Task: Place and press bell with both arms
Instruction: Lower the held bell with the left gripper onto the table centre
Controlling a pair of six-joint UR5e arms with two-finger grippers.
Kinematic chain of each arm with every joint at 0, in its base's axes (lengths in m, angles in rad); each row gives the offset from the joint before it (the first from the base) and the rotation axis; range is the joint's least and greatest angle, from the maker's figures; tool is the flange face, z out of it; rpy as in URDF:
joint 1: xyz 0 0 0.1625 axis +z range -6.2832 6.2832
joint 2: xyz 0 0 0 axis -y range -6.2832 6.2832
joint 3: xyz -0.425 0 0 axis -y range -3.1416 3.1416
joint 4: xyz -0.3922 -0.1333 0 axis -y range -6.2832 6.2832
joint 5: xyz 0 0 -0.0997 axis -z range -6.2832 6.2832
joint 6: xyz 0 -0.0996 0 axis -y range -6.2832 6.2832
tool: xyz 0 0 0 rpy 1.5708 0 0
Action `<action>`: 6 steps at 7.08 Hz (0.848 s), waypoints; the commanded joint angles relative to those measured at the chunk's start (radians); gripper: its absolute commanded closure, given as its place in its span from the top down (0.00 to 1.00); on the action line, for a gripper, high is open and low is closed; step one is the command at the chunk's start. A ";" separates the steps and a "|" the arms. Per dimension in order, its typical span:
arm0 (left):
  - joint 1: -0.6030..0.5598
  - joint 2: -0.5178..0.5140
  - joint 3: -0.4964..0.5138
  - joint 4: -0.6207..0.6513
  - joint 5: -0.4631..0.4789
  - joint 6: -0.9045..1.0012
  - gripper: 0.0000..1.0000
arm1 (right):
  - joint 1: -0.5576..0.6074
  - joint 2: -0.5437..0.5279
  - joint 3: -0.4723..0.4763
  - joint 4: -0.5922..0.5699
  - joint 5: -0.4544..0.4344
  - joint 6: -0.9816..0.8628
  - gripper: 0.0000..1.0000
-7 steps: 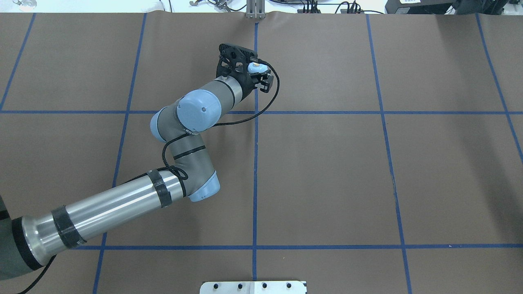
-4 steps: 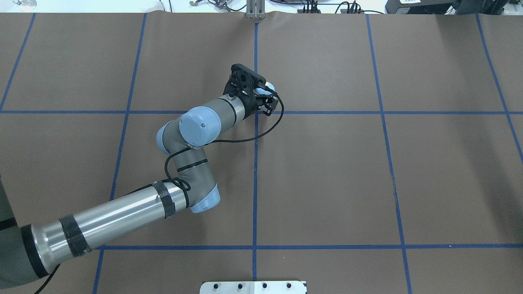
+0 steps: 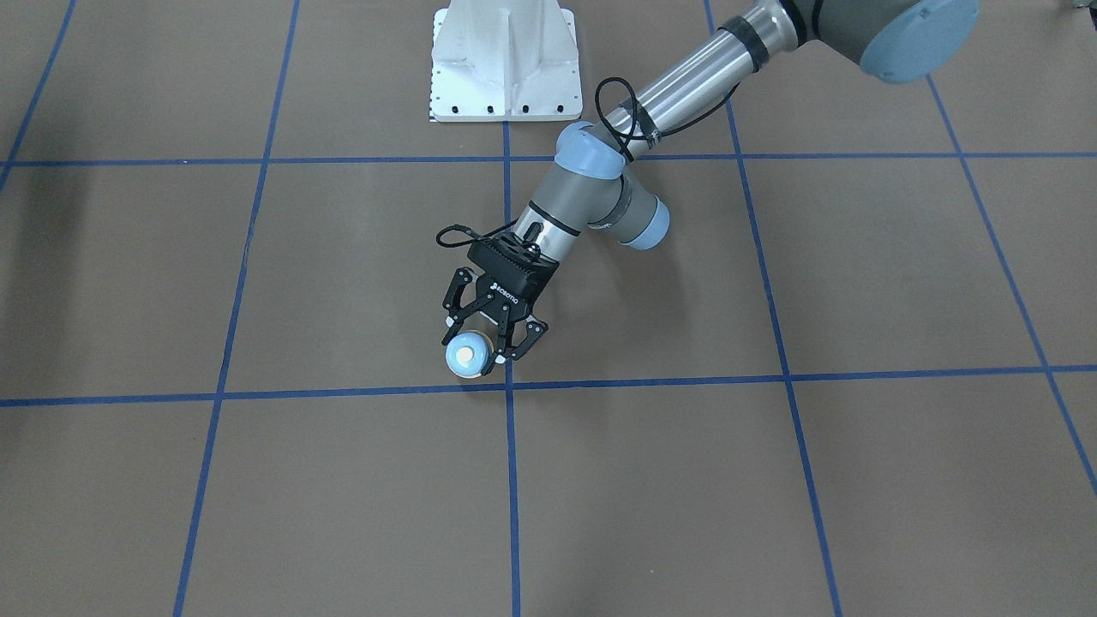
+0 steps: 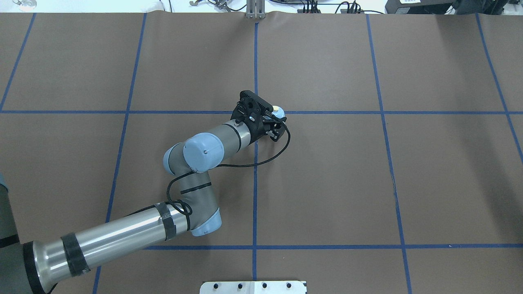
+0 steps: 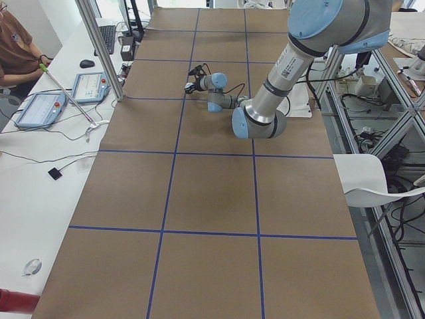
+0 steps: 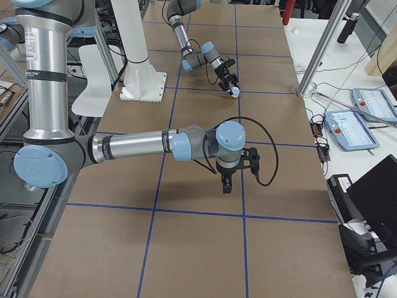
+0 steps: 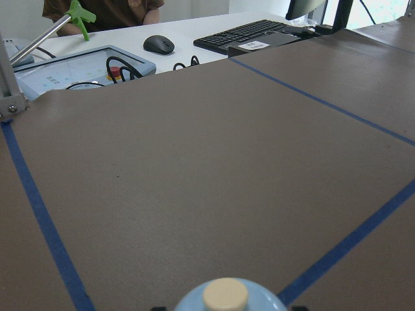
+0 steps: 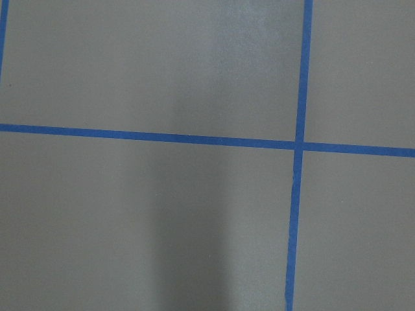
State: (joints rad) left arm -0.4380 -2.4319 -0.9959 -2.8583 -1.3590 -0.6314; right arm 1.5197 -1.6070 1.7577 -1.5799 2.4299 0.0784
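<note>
1 bell (image 3: 468,354), 2 arms (image 4: 122,230) — 1 left gripper (image 3: 482,344), 1 right gripper (image 6: 226,189).

**Bright even overhead light, soft shadows, mostly sharp**

We see flat, bright light from above on the brown table cover (image 4: 327,171) in every view, with no hard shadows. Glare streaks run along the silver tube of the left arm (image 4: 110,234). In the front-facing view we note only a faint, soft shadow on the cover beside its elbow. The overhead view's far edge is blown out white. A broad dim band runs down the middle of the right wrist view. In the left wrist view the bell (image 7: 225,299) at the bottom edge is out of focus, and the top right corner is overexposed.
</note>
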 commanded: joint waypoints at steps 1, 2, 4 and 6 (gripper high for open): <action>0.002 0.069 -0.098 -0.004 -0.028 -0.002 0.00 | 0.000 -0.001 -0.001 0.000 -0.005 -0.002 1.00; 0.005 0.065 -0.096 0.000 -0.026 -0.008 0.00 | 0.000 0.001 -0.001 0.000 -0.005 0.000 1.00; 0.019 0.059 -0.096 0.008 -0.020 -0.013 0.00 | -0.001 0.001 -0.001 0.000 -0.005 0.000 1.00; 0.022 0.060 -0.089 0.011 -0.019 -0.011 0.00 | -0.001 0.001 -0.003 0.000 -0.006 -0.002 1.00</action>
State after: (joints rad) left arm -0.4177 -2.3718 -1.0885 -2.8500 -1.3785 -0.6429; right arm 1.5188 -1.6062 1.7554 -1.5800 2.4242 0.0772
